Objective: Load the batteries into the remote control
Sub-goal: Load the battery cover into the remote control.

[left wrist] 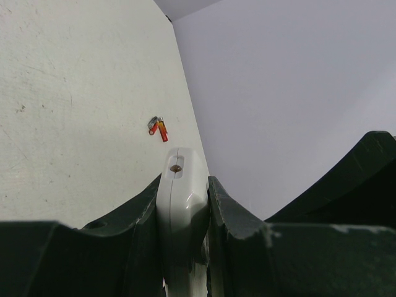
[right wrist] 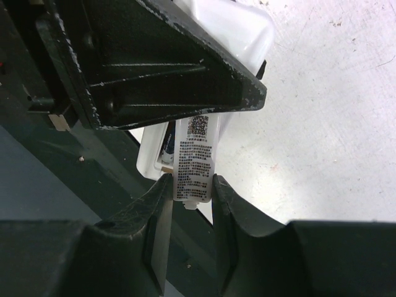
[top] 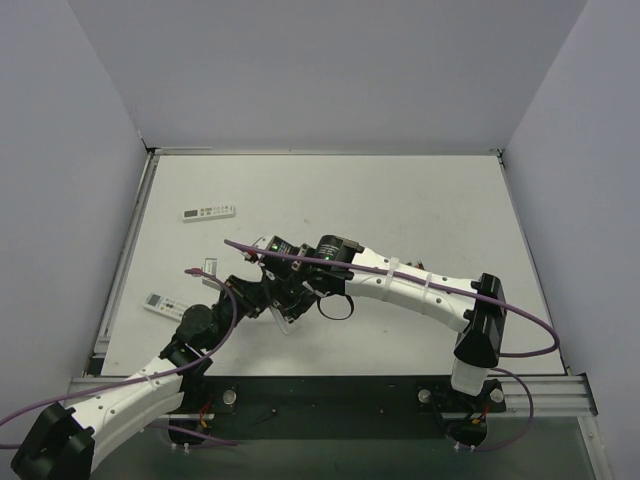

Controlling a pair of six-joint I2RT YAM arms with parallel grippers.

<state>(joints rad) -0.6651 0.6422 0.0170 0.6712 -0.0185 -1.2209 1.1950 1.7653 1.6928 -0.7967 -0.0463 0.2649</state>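
The remote control (left wrist: pixel 181 185) sits end-on between the fingers of the left gripper (left wrist: pixel 184 187), which is clamped tight on its two long sides. Its rounded white tip with a small dark emitter window sticks out past the fingertips. From the right wrist view, the remote's back faces the camera. A narrow labelled back piece (right wrist: pixel 195 158), printed with a square code and fine text, runs down into the right gripper (right wrist: pixel 189 184), whose jaws are pressed against both of its edges. Just left of that strip is a dark opening in the white body; what lies inside it is too shadowed to tell. In the top view the two grippers meet just left of the middle of the table (top: pixel 420 200), towards its near edge. The batteries (left wrist: pixel 159 128) lie in a small touching cluster on the table, red-orange with a grey end, well apart from the remote and close to the foot of the wall. Three other remotes rest on the table's left side — a longer white remote (top: pixel 208 212) with a grey display farther back, and two more white remotes (top: pixel 164 305) beside the left arm.
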